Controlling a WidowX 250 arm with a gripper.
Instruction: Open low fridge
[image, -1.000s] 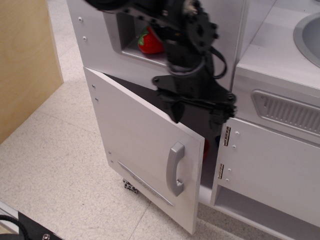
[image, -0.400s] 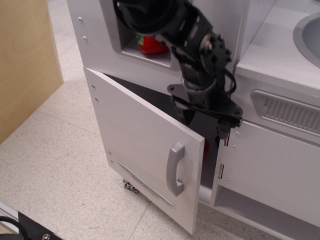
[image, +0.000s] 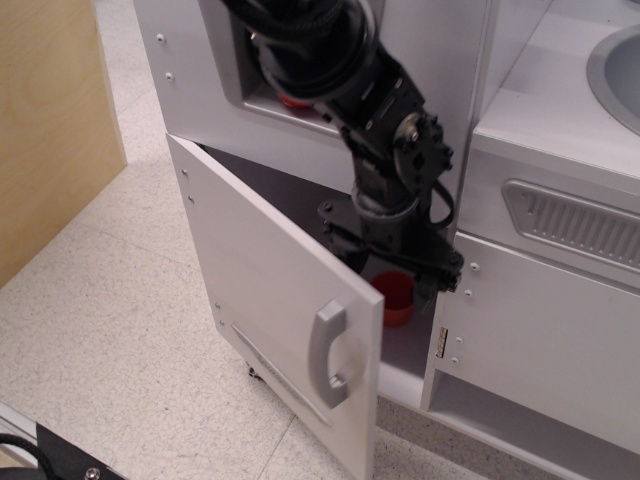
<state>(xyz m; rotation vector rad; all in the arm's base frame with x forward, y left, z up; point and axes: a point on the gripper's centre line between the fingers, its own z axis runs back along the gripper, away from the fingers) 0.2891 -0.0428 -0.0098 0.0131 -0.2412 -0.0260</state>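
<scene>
The low fridge door (image: 265, 285) is a flat silver-grey panel hinged on its left and swung well open toward me. Its curved silver handle (image: 327, 354) and slim nameplate strip (image: 272, 373) are near its free edge. My gripper (image: 392, 268) hangs from the black arm just behind the door's free top edge, in the mouth of the white compartment (image: 405, 352). Its jaws are spread wide and hold nothing. A red cup (image: 396, 299) stands inside the compartment right below the gripper.
Above is a grey panel with a recessed niche holding a red object (image: 293, 100), mostly hidden by the arm. To the right are a white door (image: 560, 335) with brass hinges (image: 443, 342), a vent panel (image: 570, 222) and a sink (image: 615, 70). A wooden board (image: 50, 120) stands at the left.
The arm has moved down into the gap behind the door's free edge. The door has swung further open to the left, and the red cup inside now shows.
</scene>
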